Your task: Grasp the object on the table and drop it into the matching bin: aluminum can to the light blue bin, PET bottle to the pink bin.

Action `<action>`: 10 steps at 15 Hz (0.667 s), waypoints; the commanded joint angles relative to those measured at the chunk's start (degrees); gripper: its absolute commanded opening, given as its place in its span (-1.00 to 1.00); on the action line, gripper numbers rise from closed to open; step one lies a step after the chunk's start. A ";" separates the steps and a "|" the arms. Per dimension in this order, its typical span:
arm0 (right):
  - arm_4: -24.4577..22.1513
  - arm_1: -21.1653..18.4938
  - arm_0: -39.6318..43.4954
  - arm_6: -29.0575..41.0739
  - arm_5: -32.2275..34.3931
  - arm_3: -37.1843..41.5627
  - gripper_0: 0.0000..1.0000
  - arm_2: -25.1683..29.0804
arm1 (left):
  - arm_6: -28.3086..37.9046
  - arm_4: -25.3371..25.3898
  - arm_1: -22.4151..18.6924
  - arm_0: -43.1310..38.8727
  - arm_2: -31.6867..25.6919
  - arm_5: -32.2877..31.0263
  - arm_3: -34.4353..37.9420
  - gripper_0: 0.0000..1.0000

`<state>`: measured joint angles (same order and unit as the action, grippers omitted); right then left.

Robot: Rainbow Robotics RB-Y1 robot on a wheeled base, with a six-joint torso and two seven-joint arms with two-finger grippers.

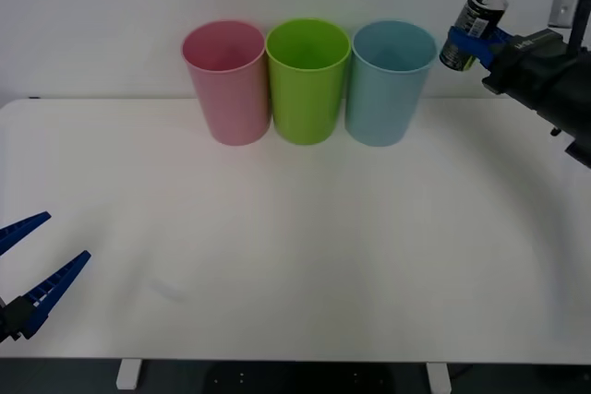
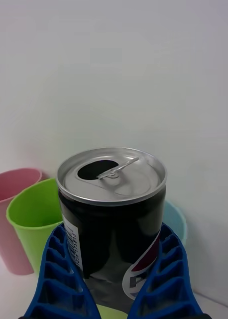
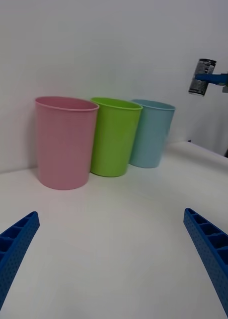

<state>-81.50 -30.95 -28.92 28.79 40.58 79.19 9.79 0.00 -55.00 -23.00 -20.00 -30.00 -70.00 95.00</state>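
Observation:
My right gripper (image 1: 468,40) is shut on the aluminum can (image 1: 475,27), a small dark can with a silver top, held in the air just right of the light blue bin (image 1: 388,83) and slightly above its rim. In the right wrist view the can (image 2: 112,214) sits upright between the blue ribbed fingers (image 2: 61,279), its opened pull-tab top showing. The pink bin (image 1: 227,80) stands at the left of the row on the white table (image 1: 295,256). My left gripper (image 1: 28,265) rests open near the table's front left edge. From the left wrist view the can (image 3: 201,77) hangs beyond the light blue bin (image 3: 151,132).
A lime green bin (image 1: 307,78) stands between the pink and light blue bins, all three touching in a row at the back of the table. A white wall rises close behind them.

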 commanded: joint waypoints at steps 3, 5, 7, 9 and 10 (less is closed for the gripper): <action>-4.54 4.41 -13.44 -0.93 -0.24 -15.56 -1.00 -0.30 | 0.00 0.00 0.00 0.00 0.00 0.00 0.00 1.00; -7.79 6.52 -15.73 -1.36 -1.29 -18.37 -1.00 1.46 | 0.00 0.00 0.00 0.00 0.00 0.00 0.00 1.00; -9.37 8.01 -17.22 -1.72 -3.05 -19.86 -1.00 1.90 | 0.00 0.00 0.00 0.00 0.00 0.00 0.00 1.00; -9.90 9.33 -18.01 -1.98 -5.86 -20.74 -1.00 1.73 | 0.00 0.00 0.00 0.00 0.00 0.00 0.00 1.00; -10.17 9.86 -18.10 -2.07 -6.74 -20.83 -1.00 1.64 | 0.00 0.00 0.00 0.00 0.00 0.00 0.00 1.00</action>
<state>-91.47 -21.49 -46.93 26.80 34.55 58.47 11.51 0.00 -55.00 -23.00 -20.00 -30.00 -70.00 95.00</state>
